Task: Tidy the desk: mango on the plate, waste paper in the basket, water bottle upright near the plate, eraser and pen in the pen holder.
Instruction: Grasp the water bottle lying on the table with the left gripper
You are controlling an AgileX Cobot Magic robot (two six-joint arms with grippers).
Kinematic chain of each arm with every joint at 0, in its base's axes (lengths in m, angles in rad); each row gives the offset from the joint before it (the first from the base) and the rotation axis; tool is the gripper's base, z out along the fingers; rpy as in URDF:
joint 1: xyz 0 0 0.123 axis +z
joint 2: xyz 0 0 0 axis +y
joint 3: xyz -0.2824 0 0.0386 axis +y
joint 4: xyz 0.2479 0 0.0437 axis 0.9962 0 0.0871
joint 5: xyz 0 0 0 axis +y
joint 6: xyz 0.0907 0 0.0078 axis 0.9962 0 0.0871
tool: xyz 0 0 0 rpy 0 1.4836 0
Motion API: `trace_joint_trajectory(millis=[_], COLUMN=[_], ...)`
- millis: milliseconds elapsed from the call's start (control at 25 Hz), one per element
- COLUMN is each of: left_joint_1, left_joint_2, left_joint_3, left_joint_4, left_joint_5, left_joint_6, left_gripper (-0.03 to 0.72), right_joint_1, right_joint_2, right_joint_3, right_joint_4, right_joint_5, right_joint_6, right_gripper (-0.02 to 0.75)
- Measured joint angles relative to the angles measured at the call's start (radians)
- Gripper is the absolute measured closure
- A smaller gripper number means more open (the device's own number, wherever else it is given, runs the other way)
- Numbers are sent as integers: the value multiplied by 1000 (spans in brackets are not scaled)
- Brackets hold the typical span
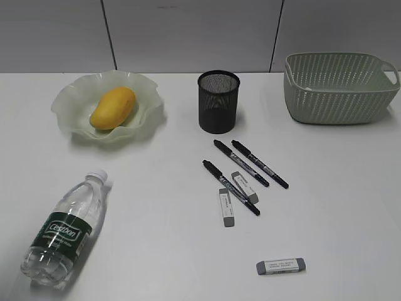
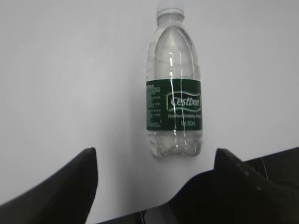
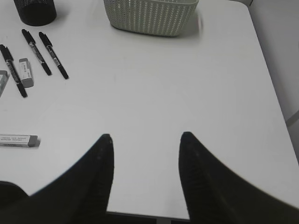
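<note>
The mango (image 1: 113, 108) lies in the wavy green plate (image 1: 74, 94) at the back left. The water bottle (image 1: 66, 229) (image 2: 175, 93) lies on its side at the front left of the desk (image 1: 156, 188). Three pens (image 1: 241, 163) and two erasers (image 1: 226, 207) lie in front of the black pen holder (image 1: 218, 100); a third eraser (image 1: 281, 266) lies nearer the front. My left gripper (image 2: 155, 150) is open just short of the bottle's base, empty. My right gripper (image 3: 146, 135) is open over bare desk. Neither gripper shows in the exterior view. The waste paper is out of view.
The green basket (image 1: 338, 88) (image 3: 149, 18) stands at the back right. In the right wrist view the desk's front edge runs just under the fingers and its right edge (image 3: 268, 79) is close by.
</note>
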Motion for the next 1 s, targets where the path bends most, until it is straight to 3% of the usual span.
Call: trace_joint_trajectory(millis=[240, 440, 560, 800, 1000], left_joint_1=[-58, -181, -216, -221, -221], left_joint_2=[477, 705, 810, 951, 1001], left_joint_3=[-169, -296, -367, -447, -458], left_joint_4=[-7, 33, 69, 174, 178], left_joint_5=[-62, -116, -111, -78, -84], left_joint_6=[0, -42, -67, -151, -160], left_gripper=[106, 89, 63, 53, 83], right_joint_1=[0, 0, 0, 0, 0], right_joint_2=[0, 0, 0, 0, 0], right_joint_3=[0, 0, 0, 0, 0], right_joint_4=[3, 3, 3, 3, 3], right_joint_5=[0, 0, 0, 0, 0], right_joint_6=[0, 0, 0, 0, 0], right_gripper=[364, 370, 398, 442, 444])
